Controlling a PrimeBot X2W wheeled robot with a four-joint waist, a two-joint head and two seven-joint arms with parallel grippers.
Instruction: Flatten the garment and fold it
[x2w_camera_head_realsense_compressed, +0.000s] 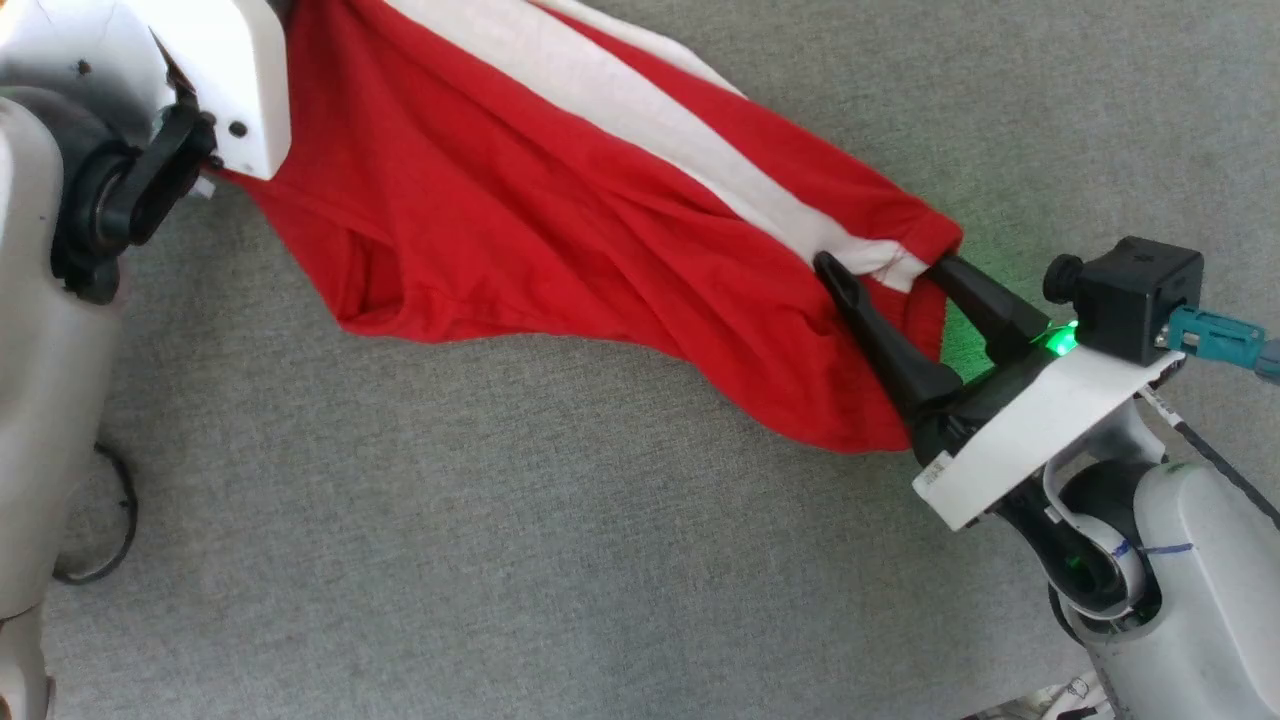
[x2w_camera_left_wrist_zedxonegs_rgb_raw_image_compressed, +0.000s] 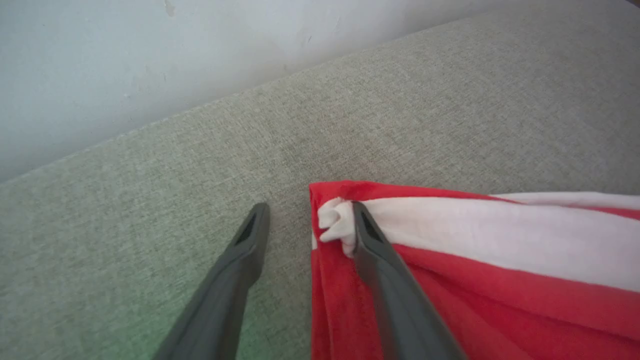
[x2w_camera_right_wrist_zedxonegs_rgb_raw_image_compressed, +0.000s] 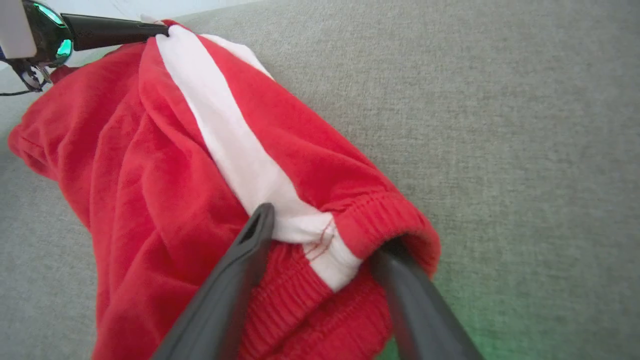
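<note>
One wide white stripe runs along the red garment.

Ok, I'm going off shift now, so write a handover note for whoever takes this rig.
Left end effector: open, one finger touching the bunched corner of the white stripe.
Right end effector: open, fingers astride the elastic waistband, no grip.
Garment: lies lengthwise between both arms on the grey fabric surface, wrinkled, not flat.
Done: laid out roughly.
Left: smooth it flat, then fold.
</note>
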